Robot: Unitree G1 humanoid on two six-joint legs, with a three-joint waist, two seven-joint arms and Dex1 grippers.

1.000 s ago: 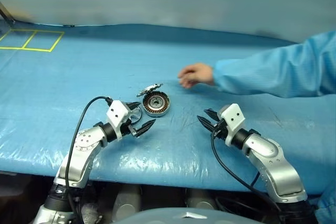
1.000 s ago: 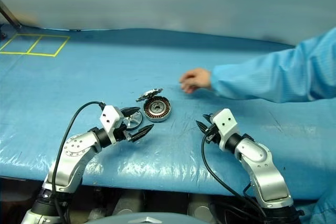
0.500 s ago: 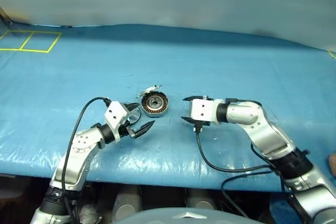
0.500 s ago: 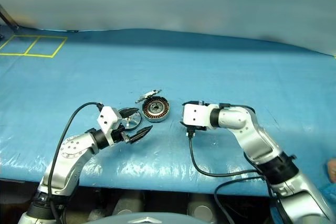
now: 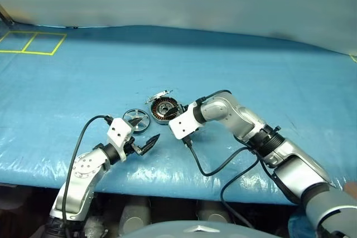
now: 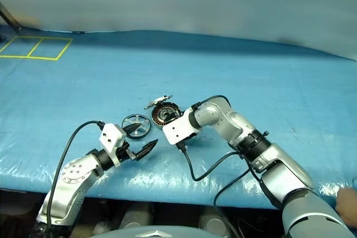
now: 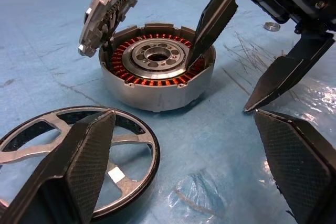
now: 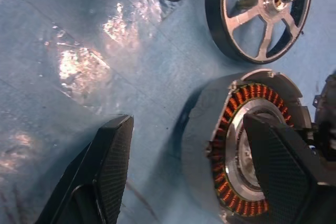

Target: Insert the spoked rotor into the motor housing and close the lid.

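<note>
Copper windings of the motor housing [image 7: 156, 72] show between the open, empty right pincer's [image 8: 191, 177] fingers.

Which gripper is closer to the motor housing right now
The right. The right gripper straddles the housing rim, one finger over the windings and one outside. The left gripper sits back beside the rotor, open, apart from the housing.

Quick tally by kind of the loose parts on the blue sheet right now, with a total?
spoked rotor: 1
motor housing with its raised lid: 1
small metal ring: 1
Total: 3
</note>
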